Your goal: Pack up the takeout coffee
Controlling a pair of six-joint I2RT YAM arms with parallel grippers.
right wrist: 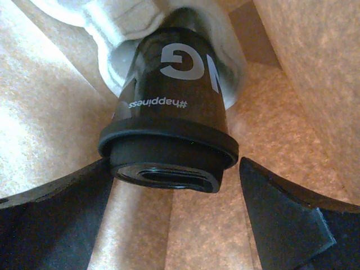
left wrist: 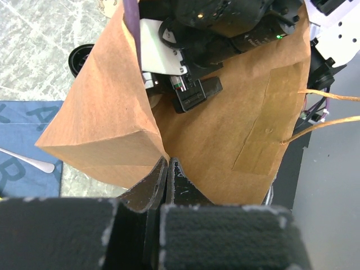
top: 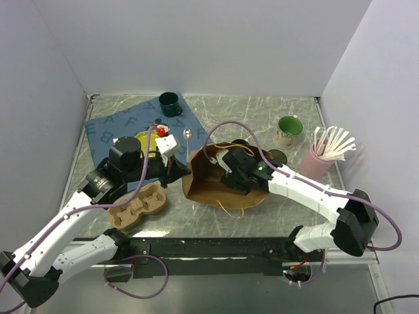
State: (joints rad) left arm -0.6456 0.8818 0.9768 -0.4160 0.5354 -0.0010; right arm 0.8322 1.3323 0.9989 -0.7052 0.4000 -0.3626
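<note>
Black-lidded takeout coffee (right wrist: pixel 169 107) reading "#happiness" sits within the released right tool (right wrist: pixel 174 188); left tool (left wrist: pixel 167 166) pinches the brown paper bag (left wrist: pixel 236 112).

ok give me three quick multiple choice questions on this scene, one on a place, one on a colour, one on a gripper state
1. Where is the takeout coffee?
A) in the cardboard cup carrier
B) inside the brown paper bag
C) on the blue cloth

2. What colour is the lid of the coffee?
A) white
B) green
C) black

3. What is the left gripper doing?
A) shut on the edge of the bag
B) open above the table
C) holding a spoon

Answers:
1 B, brown paper walls surround the cup in the right wrist view.
2 C, the round rim facing the right wrist camera is black.
3 A, the left wrist view shows its fingers pressed together on the paper edge.
</note>
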